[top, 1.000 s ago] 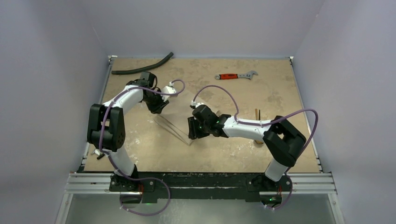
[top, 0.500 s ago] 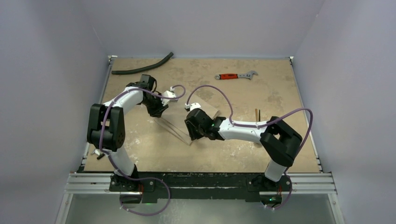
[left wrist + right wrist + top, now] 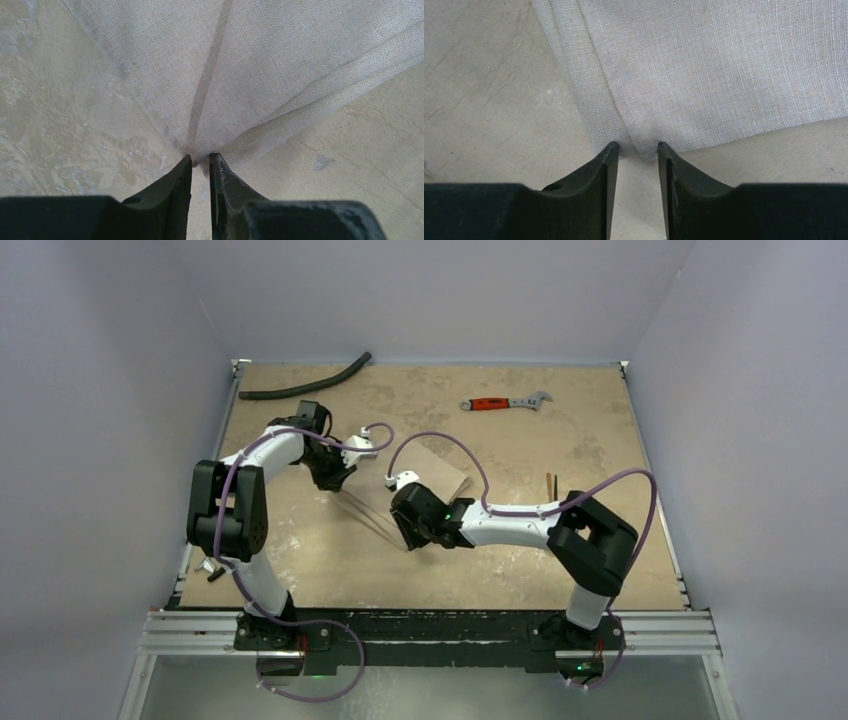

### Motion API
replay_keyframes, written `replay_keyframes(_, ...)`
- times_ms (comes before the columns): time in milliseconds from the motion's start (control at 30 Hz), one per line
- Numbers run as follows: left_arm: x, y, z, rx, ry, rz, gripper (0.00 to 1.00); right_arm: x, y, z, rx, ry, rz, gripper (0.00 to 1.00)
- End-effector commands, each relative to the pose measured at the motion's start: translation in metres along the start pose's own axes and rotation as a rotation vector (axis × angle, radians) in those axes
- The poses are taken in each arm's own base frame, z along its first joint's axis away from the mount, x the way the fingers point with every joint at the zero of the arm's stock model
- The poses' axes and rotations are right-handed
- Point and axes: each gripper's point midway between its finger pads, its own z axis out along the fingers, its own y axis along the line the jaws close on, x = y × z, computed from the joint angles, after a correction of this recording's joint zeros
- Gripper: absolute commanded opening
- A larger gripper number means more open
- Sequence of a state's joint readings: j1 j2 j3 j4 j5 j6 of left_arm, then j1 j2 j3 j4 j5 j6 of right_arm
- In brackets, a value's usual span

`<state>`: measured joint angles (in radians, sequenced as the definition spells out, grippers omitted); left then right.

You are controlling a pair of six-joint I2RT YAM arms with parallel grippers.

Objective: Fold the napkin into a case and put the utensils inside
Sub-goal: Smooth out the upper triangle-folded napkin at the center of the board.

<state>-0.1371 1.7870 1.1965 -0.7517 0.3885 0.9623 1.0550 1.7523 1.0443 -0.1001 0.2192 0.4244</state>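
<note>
Left claw point(image 3: 200, 160) at napkin point(image 3: 280, 75) corner

We see the left gripper point(image 3: 200, 159) pinching a bunched corner of the napkin point(image 3: 280, 60), jaws nearly together. Creases fan away from its tips over the mottled table point(image 3: 65, 115).

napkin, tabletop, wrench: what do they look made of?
The napkin looks like woven cloth, linen-like, matte beige: crossed threads and a folded hem show close up. The tabletop is a hard, mottled tan surface with pale scuffs, perhaps stone-look laminate or coated board; I cannot tell which. The wrench is bright silvery metal with a red grip, likely plastic or rubber, but too small to be sure.
</note>
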Motion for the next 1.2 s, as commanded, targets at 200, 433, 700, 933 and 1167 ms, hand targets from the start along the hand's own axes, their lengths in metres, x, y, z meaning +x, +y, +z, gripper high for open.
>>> replay_keyframes(200, 0.001, 0.001, -0.002, 0.0, -0.015, 0.017, 0.17, -0.014, -0.002, -0.001, 0.043, -0.044, -0.019, 0.31)
replay_keyframes(433, 0.003, 0.002, -0.001, -0.004, -0.008, 0.018, 0.17, -0.019, 0.004, -0.005, 0.021, -0.051, -0.019, 0.0)
replay_keyframes(700, 0.006, 0.002, -0.001, -0.004, -0.003, 0.011, 0.14, -0.016, 0.017, -0.015, -0.01, -0.051, -0.069, 0.0)
replay_keyframes(933, 0.006, 0.003, -0.006, -0.015, -0.003, 0.013, 0.08, -0.009, 0.038, -0.018, -0.077, -0.038, -0.121, 0.0)
replay_keyframes(1167, 0.006, 0.001, -0.008, -0.011, -0.006, 0.005, 0.0, -0.017, 0.042, -0.023, -0.076, -0.046, -0.143, 0.0)
